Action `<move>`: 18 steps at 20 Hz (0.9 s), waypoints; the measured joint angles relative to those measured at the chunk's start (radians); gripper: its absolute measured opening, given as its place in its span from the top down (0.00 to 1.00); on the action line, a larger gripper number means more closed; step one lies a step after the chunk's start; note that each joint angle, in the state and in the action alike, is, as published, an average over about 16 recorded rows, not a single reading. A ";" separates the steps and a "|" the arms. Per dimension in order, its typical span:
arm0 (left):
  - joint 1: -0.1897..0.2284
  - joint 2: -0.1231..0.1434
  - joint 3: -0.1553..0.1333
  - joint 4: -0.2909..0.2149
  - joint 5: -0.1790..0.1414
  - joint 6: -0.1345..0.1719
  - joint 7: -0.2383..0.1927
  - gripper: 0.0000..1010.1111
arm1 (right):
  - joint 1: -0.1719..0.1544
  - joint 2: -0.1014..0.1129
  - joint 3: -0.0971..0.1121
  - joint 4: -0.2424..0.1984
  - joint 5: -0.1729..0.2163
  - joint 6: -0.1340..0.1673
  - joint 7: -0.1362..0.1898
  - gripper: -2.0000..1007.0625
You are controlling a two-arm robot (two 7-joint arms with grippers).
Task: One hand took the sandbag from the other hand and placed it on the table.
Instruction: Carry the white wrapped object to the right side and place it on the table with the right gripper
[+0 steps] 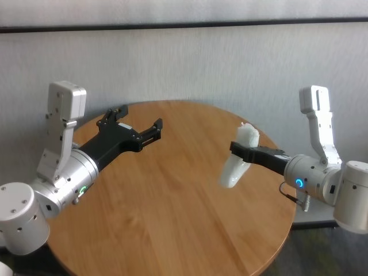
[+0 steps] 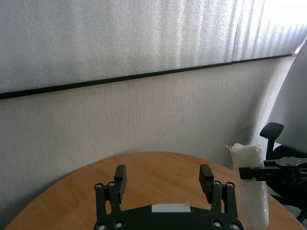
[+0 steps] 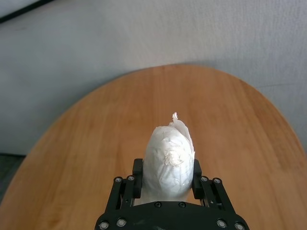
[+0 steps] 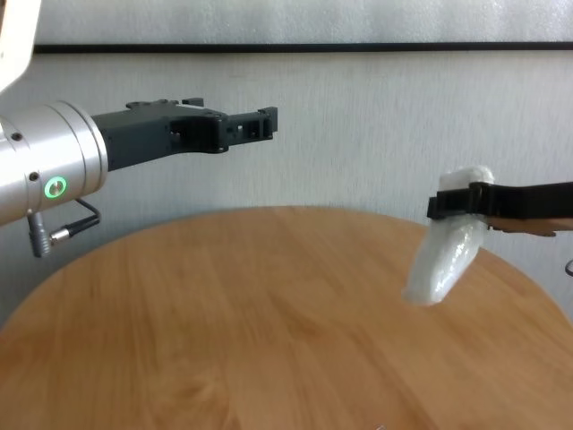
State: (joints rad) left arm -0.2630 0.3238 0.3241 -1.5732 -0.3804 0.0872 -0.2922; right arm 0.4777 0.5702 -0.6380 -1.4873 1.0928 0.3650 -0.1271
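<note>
Pinching the sandbag (image 1: 237, 163) near its upper end, the right hand (image 1: 242, 150) with the blue ring on its wrist holds it in the air above the right side of the table (image 1: 172, 213). The black fingers (image 3: 196, 178) press in on either side of the white pouch, and the right wrist view shows the crinkled top end bulging between them. The bag hangs down from the grip, tilted, its lower end pointing toward the middle of the table; the chest view shows that end clear of the wood.

The left hand (image 1: 135, 125), on the wrist with the green ring, hangs above the far left part of the table with its fingers spread wide and nothing between them. It points toward the back wall and to the right, well apart from the right hand and from the bag. In the left wrist view the bag shows farther off, upright in the other hand's clamp.

The table is round with a light-brown wood-grain top. Behind it stands a pale wall (image 1: 190, 63) crossed by a dark horizontal strip (image 1: 184, 24).
</note>
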 joint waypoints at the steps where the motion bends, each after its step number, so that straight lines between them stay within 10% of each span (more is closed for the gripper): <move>1: 0.000 0.000 0.000 0.000 0.000 0.000 0.000 0.01 | 0.002 -0.001 0.001 0.005 -0.003 0.009 -0.009 0.44; 18: 0.000 0.000 0.000 0.000 0.000 0.000 0.000 0.01 | 0.036 -0.023 0.009 0.080 -0.059 0.125 -0.090 0.44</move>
State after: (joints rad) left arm -0.2631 0.3238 0.3242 -1.5732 -0.3804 0.0872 -0.2922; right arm 0.5135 0.5473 -0.6292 -1.4077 1.0335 0.4896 -0.2166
